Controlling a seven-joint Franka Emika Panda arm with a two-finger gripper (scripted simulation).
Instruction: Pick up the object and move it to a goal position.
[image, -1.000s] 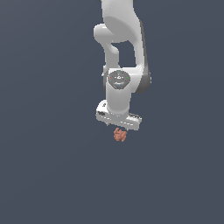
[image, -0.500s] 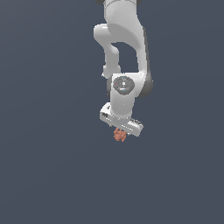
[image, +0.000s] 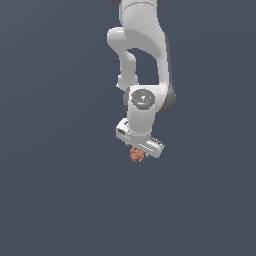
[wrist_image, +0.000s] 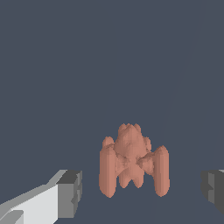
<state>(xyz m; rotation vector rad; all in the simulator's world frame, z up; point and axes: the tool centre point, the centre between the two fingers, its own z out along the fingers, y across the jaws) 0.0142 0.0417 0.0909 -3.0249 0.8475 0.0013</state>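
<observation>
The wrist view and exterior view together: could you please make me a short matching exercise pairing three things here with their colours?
Things:
1. object
2. fingertips
3. arm

Colours:
A. white
B. salmon-orange
C. dark grey

Pairs: 1-B, 2-C, 3-A. In the wrist view the gripper is open, with the object between the fingertips and clear gaps on both sides.
</observation>
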